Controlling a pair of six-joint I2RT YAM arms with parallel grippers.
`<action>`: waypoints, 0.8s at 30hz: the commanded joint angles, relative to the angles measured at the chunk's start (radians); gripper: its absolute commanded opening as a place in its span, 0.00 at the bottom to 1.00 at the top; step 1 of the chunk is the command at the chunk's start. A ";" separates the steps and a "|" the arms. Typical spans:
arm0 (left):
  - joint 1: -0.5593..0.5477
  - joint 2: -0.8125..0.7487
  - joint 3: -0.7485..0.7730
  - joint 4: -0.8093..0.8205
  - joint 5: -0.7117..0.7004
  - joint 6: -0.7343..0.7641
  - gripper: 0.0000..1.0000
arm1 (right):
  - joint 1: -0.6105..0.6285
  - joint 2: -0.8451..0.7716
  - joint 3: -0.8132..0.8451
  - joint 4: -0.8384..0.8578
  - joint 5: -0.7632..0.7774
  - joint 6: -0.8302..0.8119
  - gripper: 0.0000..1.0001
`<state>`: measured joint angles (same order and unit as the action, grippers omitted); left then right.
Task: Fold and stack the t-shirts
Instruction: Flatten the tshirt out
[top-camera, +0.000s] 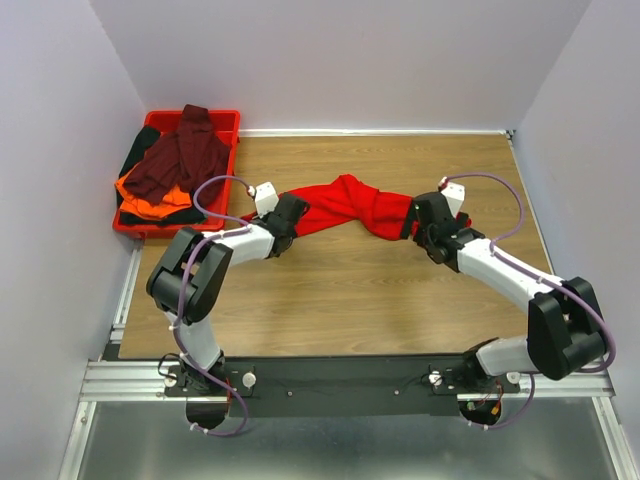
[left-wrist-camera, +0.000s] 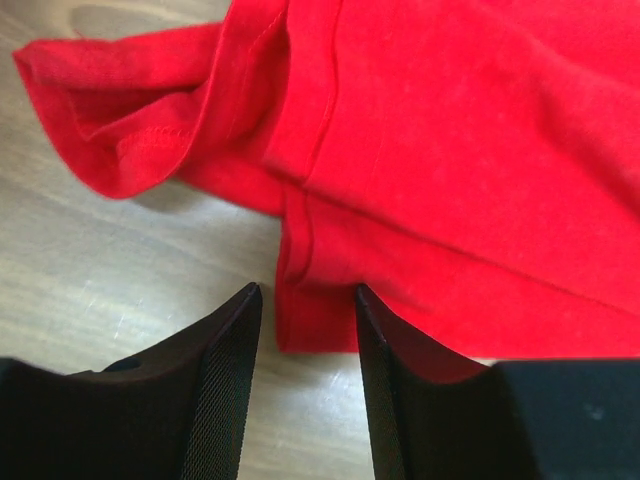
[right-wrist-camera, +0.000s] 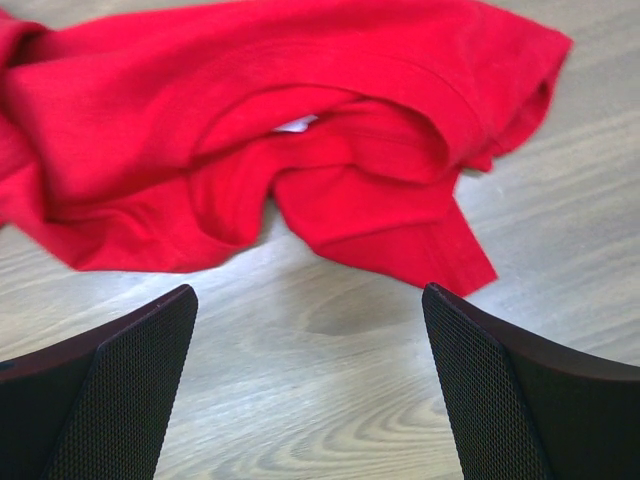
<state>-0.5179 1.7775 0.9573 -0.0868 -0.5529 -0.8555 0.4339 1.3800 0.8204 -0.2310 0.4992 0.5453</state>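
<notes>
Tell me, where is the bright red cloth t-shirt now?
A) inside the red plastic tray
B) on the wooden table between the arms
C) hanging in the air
B: the bright red cloth t-shirt lies rumpled on the wooden table, resting on the wood in both wrist views.

Looks like a robotics lab cell: plain partition walls (top-camera: 350, 60) boxing in wood-topped table (top-camera: 350, 300), left arm (top-camera: 190, 275) and right arm (top-camera: 500, 270) bolted to near aluminium rail (top-camera: 120, 380).
</notes>
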 joint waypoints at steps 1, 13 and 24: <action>0.007 0.020 0.021 0.070 -0.038 0.021 0.42 | -0.046 -0.003 -0.033 -0.016 0.007 0.039 1.00; 0.007 -0.154 -0.029 0.116 0.100 0.075 0.00 | -0.184 0.054 -0.107 0.015 -0.005 0.117 0.99; 0.007 -0.291 -0.080 0.114 0.163 0.088 0.00 | -0.185 0.238 -0.020 0.120 -0.045 0.153 0.96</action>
<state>-0.5125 1.5406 0.9012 0.0147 -0.4160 -0.7818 0.2535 1.5757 0.7605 -0.1673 0.4702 0.6586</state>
